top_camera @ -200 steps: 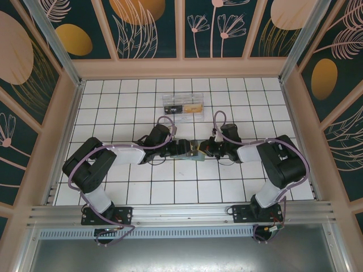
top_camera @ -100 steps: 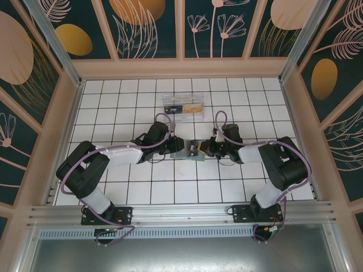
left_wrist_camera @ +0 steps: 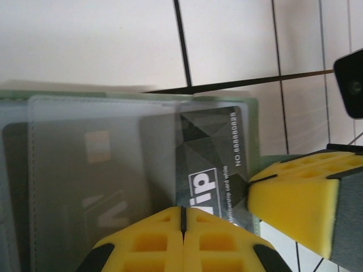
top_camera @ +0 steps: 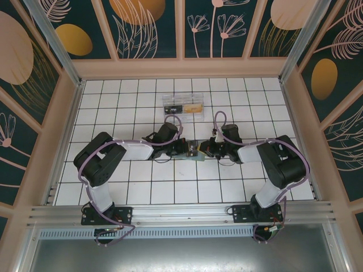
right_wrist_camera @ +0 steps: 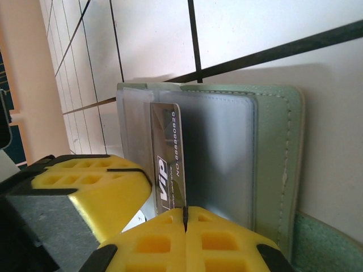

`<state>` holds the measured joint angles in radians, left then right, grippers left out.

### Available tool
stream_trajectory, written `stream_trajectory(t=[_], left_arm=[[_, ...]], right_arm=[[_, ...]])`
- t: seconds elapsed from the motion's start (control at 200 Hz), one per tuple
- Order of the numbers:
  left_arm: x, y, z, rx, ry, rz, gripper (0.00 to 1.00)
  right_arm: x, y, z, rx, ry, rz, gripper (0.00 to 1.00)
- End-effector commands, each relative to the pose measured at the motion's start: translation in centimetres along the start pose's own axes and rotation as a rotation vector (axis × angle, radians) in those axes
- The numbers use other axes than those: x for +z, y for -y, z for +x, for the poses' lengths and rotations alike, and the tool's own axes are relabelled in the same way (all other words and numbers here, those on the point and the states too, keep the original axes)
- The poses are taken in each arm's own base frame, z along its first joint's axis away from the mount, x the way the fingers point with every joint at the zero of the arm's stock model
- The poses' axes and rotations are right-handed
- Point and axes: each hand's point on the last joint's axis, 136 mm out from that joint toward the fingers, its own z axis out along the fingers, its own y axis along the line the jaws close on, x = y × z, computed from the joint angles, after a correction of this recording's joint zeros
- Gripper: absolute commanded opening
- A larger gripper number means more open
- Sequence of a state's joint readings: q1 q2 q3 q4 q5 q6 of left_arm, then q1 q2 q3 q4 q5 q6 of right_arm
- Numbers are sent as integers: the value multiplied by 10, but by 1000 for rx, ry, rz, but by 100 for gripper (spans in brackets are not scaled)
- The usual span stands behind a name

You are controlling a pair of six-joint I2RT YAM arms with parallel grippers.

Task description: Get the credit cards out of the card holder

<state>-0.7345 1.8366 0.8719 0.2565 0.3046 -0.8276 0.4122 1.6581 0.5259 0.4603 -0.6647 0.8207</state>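
The green card holder (top_camera: 193, 151) lies open on the white tiles between my two grippers. In the left wrist view its clear sleeves (left_wrist_camera: 85, 130) face up, and a dark card (left_wrist_camera: 68, 181) sits inside one. A black VIP card (left_wrist_camera: 212, 147) sticks partway out of a sleeve. My right gripper (right_wrist_camera: 185, 218) is shut on that card's (right_wrist_camera: 168, 153) end, beside the holder's green cover (right_wrist_camera: 275, 147). My left gripper (left_wrist_camera: 182, 218) is shut with its tips down over the holder's near edge, pinching it. The two grippers (top_camera: 182, 148) (top_camera: 203, 149) nearly touch.
A clear plastic box (top_camera: 183, 106) with cards in it stands on the tiles behind the holder. Tall dark green walls in pink frames stand on three sides of the tiled table. Both arms' elbows rest low at either side of the middle.
My left gripper has gone from open to shut at the holder's left side, and the left arm's elbow swung out, then farther in than before. The right gripper and the holder have stayed put.
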Motion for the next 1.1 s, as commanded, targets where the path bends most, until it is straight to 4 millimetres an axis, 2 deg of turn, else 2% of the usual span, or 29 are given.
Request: stream_trajectory(t=[0.0, 0.095, 0.22, 0.345, 0.931, 1.021, 1.091], left_arm=[[3, -4, 2, -14, -6, -27, 6], [4, -8, 4, -19, -9, -35, 6], [5, -10, 7, -28, -15, -33, 6], [5, -10, 8, -28, -16, -27, 6], [5, -10, 10, -32, -19, -16, 5], [6, -10, 11, -35, -20, -15, 5], [6, -10, 11, -35, -21, -14, 5]], right_arm=[[3, -4, 3, -31, -18, -31, 0], [4, -4, 3, -33, -22, -35, 2], [6, -5, 3, -34, -29, -42, 10], [9, -6, 4, -36, -38, -46, 12], [18, -15, 5, -47, -58, -64, 17], [20, -16, 5, -51, -60, -65, 17], [21, -16, 5, -51, -63, -64, 13]])
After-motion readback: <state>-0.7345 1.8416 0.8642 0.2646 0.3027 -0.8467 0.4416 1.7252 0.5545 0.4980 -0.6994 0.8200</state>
